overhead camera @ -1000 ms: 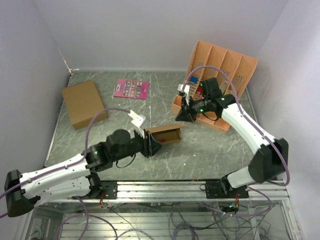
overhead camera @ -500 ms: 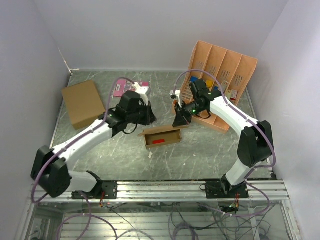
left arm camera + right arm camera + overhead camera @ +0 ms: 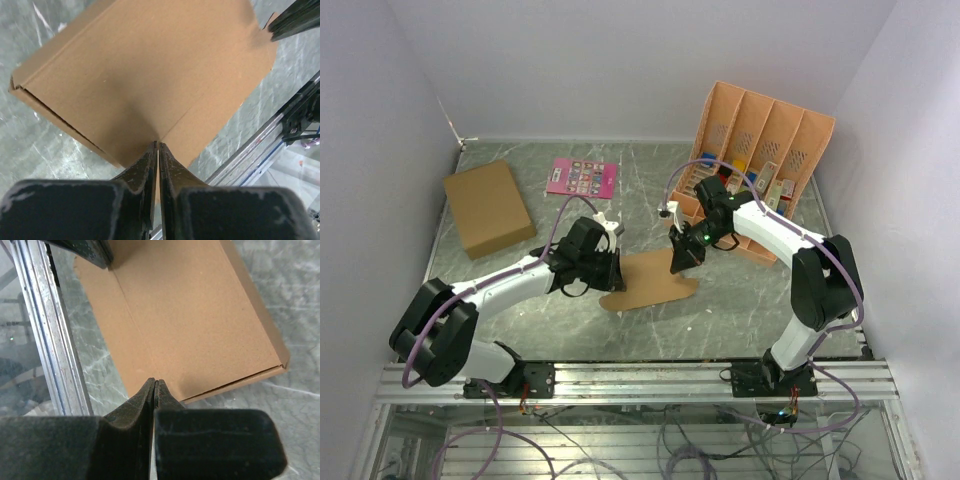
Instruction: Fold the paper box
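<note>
Two shut grippers at the paper box (image 3: pixel 655 282). Stands as a shallow box with its lid over it, plain brown face up, at centre of the overhead frame on the grey table (image 3: pixel 740 312). Meets the left gripper (image 3: pixel 612 275), fingers pressed together, at its left end. Meets the right gripper (image 3: pixel 678 263), likewise pressed together, at its upper right edge. Cannot tell whether pinched or merely touched.

We cannot identify the small items (image 3: pixel 766 182) in the corner rack (image 3: pixel 760 118); the paper box (image 3: pixel 150 75) overruns the left wrist view.
</note>
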